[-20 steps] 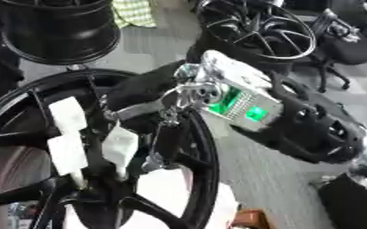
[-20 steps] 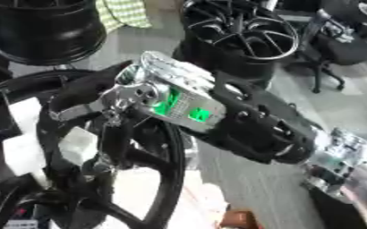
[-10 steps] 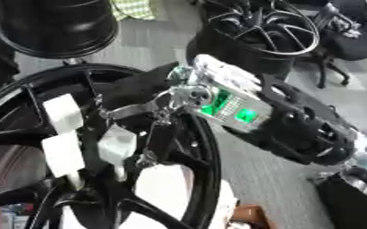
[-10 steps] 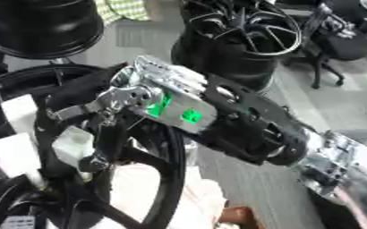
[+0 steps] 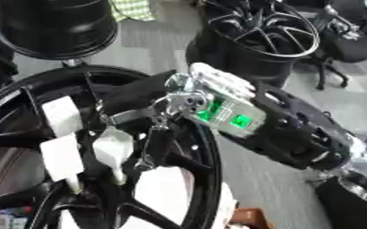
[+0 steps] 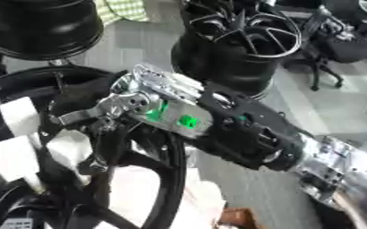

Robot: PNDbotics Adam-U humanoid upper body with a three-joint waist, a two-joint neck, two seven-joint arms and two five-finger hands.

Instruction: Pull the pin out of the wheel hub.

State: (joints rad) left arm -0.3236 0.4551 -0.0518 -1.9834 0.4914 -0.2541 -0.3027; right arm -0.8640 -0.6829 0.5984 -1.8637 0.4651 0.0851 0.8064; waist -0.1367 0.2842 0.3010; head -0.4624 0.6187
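A large black wheel hub [image 5: 206, 179] fills the lower left, its spokes running toward a centre near the bottom, left of the middle. Several white pieces sit on the spokes: one [image 5: 61, 117] higher up, one [image 5: 113, 150] by the rim, one [image 5: 61, 159] below. I cannot tell which of them is the pin. My right hand [image 5: 218, 109], silver-backed with green lights, reaches in from the right over the rim, its black arm [image 5: 296, 134] behind it. The hand's tip hangs down inside the wheel next to the white piece by the rim; whether it holds anything is hidden.
A black tyre-like wheel [image 5: 53, 27] stands at the top left. Another black wheel [image 5: 257, 40] with curved spokes stands at the top middle. An office chair [image 5: 339, 49] is at the top right. Grey floor [image 5: 257, 188] lies to the right of the hub.
My right hand has sunk slightly lower over the rim. The wheel hub and its white pieces stay where they were.
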